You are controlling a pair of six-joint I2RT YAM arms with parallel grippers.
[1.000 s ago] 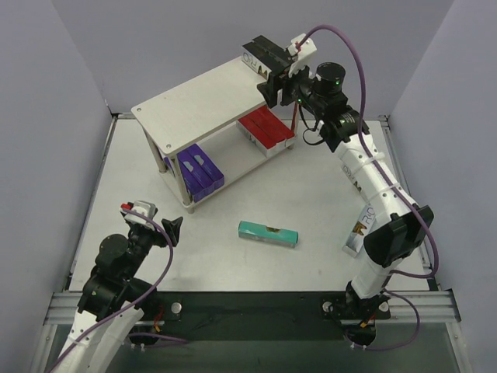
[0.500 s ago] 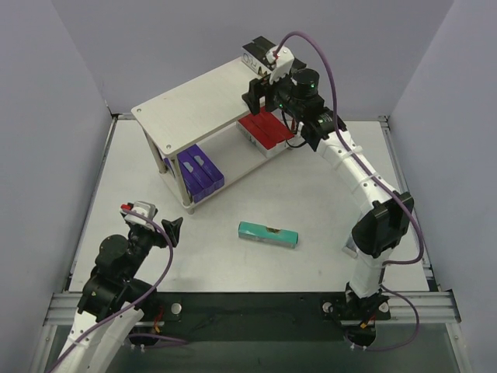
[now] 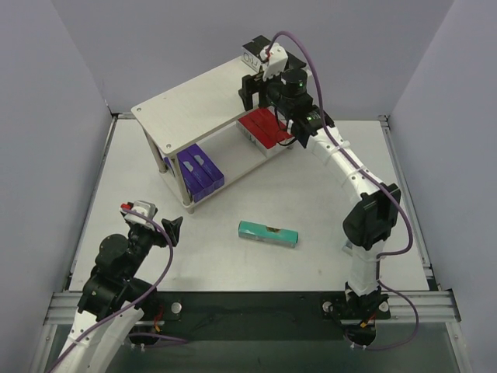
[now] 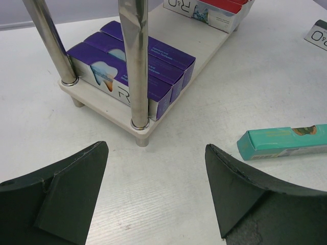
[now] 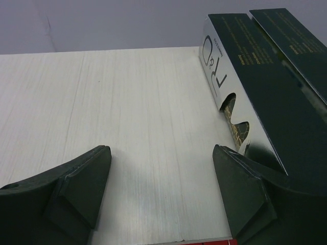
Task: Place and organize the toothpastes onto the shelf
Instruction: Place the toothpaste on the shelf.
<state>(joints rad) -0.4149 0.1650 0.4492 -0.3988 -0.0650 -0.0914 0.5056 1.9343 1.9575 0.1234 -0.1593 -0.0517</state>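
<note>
The shelf [image 3: 194, 99] stands at the back of the table. Two black toothpastes [image 3: 254, 51] lie at the far right corner of its top board [image 5: 127, 102]. My right gripper [image 3: 254, 85] [image 5: 162, 150] hovers open over that board, empty, its right finger close beside the nearer black carton [image 5: 255, 81]. Red toothpastes [image 3: 264, 128] and purple toothpastes [image 3: 200, 172] [image 4: 133, 61] lie on the lower tier. A teal toothpaste [image 3: 268, 232] [image 4: 283, 142] lies on the table. My left gripper [image 3: 157, 222] [image 4: 156, 148] is open and empty, well above the table in front of the shelf.
A metal shelf leg [image 4: 136, 66] stands right ahead of my left gripper. Another carton [image 4: 318, 34] lies on the table at the right, mostly hidden behind my right arm [image 3: 365, 217] in the top view. Grey walls enclose the table.
My right gripper has opened wider and swung left over the shelf top, still close to the black cartons. The left arm has not moved.
</note>
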